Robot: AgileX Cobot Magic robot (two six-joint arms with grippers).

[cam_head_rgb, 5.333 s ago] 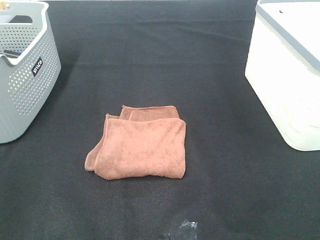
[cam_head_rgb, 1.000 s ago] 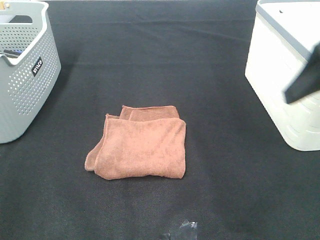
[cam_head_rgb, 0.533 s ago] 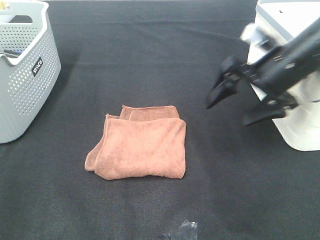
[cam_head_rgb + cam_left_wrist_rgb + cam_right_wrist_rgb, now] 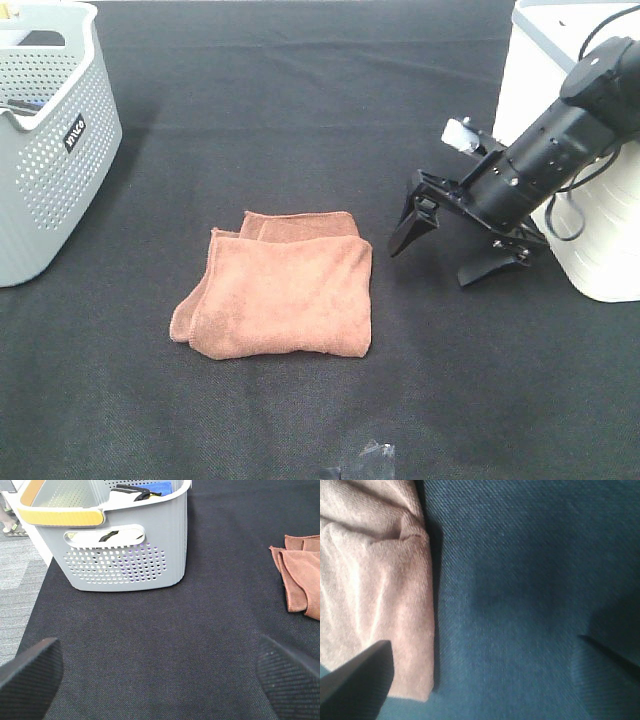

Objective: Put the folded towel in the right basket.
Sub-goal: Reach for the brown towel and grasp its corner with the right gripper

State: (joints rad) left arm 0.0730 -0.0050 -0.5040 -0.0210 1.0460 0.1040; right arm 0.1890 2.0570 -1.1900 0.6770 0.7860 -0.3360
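**Grey perforated basket (image 4: 45,150), folded towel (image 4: 285,290), white basket (image 4: 605,265): tabletop stock, both grippers spread**

Far left: grey perforated basket, upright on the black cloth (image 4: 300,110) that covers the table. It has a small dark label on its side. The left wrist view shows a yellow-orange handle (image 4: 62,516) on its rim, with a blue item (image 4: 156,487) and a black item lying inside; neither can be identified further.

Left gripper (image 4: 160,685): seen only in its own wrist view. Its jaws stand wide apart and hold nothing. The ribbed fingertips (image 4: 30,680) hang over bare cloth, near the grey basket and well apart from the towel.

Centre: folded towel, rust-brown terry, lying flat on the cloth between the two baskets and touching neither. A second folded layer shows along its far edge, and the left corner is slightly rumpled.

Right of centre: right gripper (image 4: 432,265), on a black arm that reaches in across the front of the white basket. The jaws are released and grip nothing. It sits low over the cloth, just beside the towel's right edge. In the right wrist view one finger (image 4: 355,680) overlaps the towel's border; whether it touches cannot be told.

Far right: white basket with a grey rim, upright at the table edge and partly out of view.
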